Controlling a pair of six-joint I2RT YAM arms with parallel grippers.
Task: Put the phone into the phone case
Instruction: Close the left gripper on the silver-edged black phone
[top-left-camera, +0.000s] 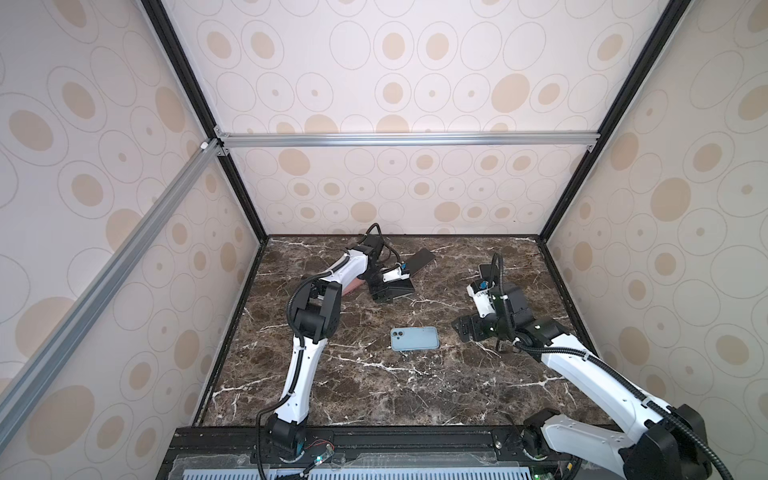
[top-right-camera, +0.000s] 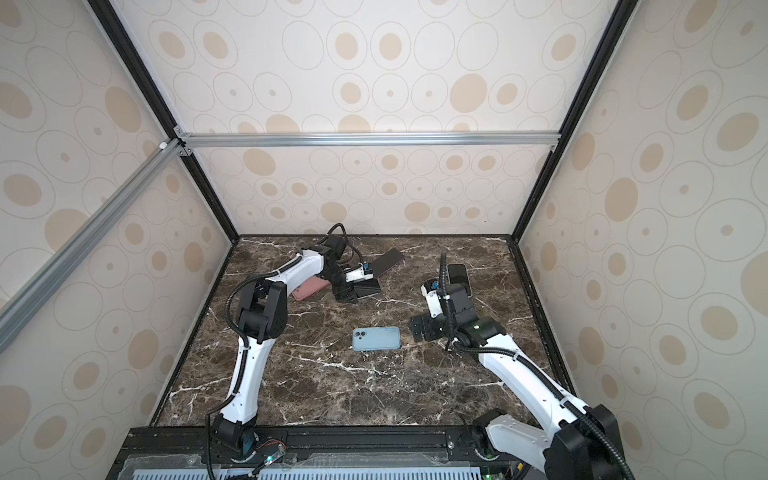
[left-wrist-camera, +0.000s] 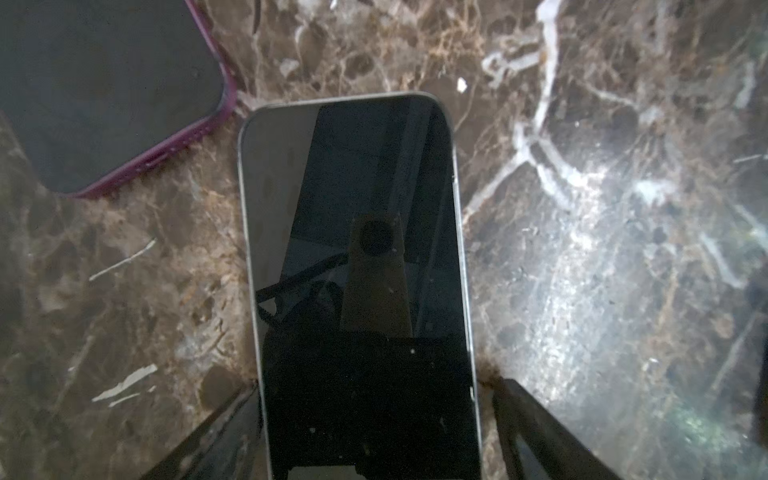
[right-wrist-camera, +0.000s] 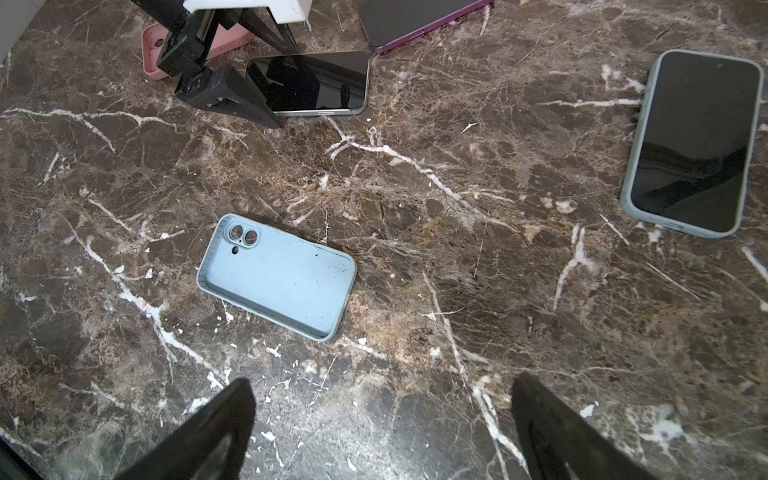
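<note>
The phone (left-wrist-camera: 357, 249) is bare, with a dark screen and silver edges, and lies flat on the marble at the back left in both top views (top-left-camera: 402, 287) (top-right-camera: 369, 286). My left gripper (left-wrist-camera: 374, 384) straddles its near end. One finger touches a long edge and the other stands a small gap off the opposite edge, so the jaws are open. The phone case (top-left-camera: 414, 338) (right-wrist-camera: 278, 276) is light blue and empty and lies hollow side up mid-table. My right gripper (right-wrist-camera: 382, 386) (top-left-camera: 465, 328) hovers open to the right of the case, holding nothing.
A phone in a purple case (top-left-camera: 419, 261) (left-wrist-camera: 104, 83) lies just behind the bare phone. A pink case (top-right-camera: 309, 289) sits under the left arm. A phone in a grey-green case (right-wrist-camera: 694, 141) (top-right-camera: 459, 276) lies at the back right. Walls enclose the table on three sides.
</note>
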